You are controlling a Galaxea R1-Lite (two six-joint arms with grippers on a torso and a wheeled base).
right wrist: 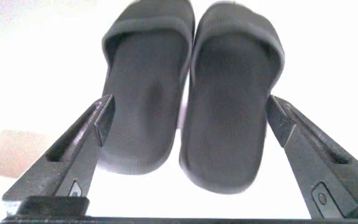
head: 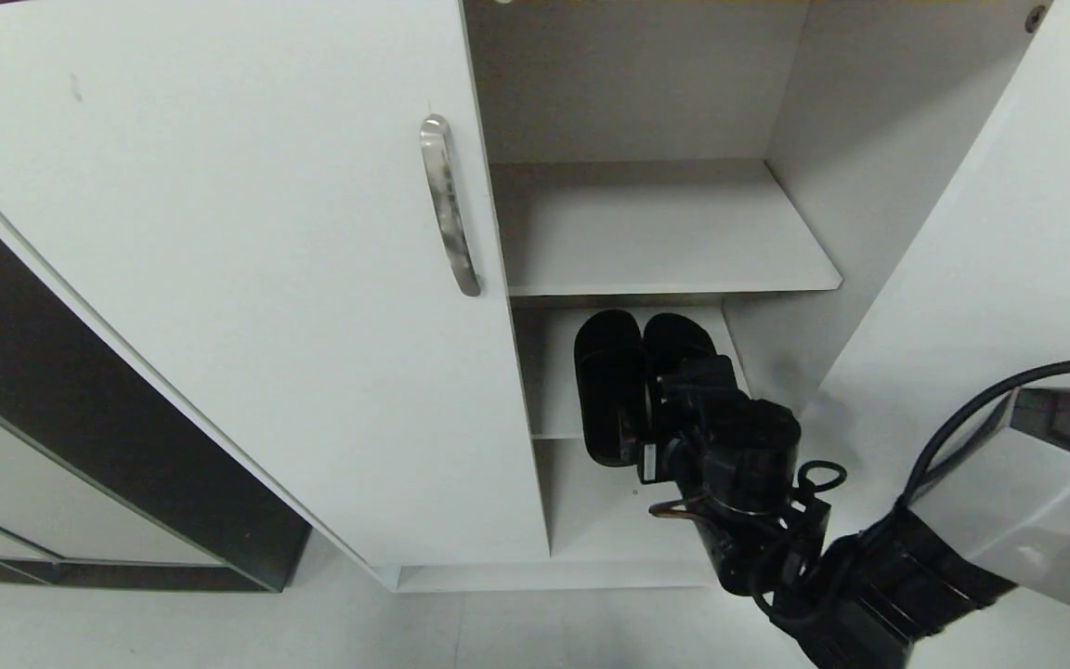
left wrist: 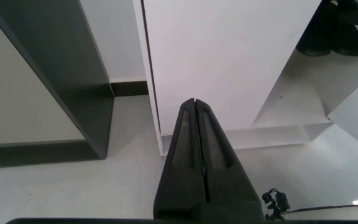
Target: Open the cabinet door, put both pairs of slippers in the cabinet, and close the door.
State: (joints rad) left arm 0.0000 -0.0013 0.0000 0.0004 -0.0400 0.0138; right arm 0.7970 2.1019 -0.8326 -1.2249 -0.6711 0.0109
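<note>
The pair of black slippers (head: 632,381) lies side by side, toes inward, on the lower shelf (head: 554,372) of the cabinet (head: 795,121). The heels appear to project past the shelf's front edge. The right tool (right wrist: 190,106) stands at the heel end, spread wide, one finger on each side of the pair and holding nothing. Whether either finger touches a slipper's side cannot be told. The upper shelf (head: 656,232) is bare. The right-hand door (head: 1009,232) stands open, and the left-hand door (head: 219,279) with its metal handle (head: 447,204) is closed. The left tool (left wrist: 194,102) hangs outside the cabinet, above the floor (left wrist: 73,180), with its fingers pressed together and nothing between them.

Judgement: one pair is placed, and the task calls for two. The risks are as follows.
- A finger that catches a heel when the right arm backs out could drag a slipper off the edge.
- The overhanging heels could tip or slide down if nudged.
- The heels could block the door when it is swung shut.
- The arm itself is inside the doorway and must come clear before the door is closed.
</note>
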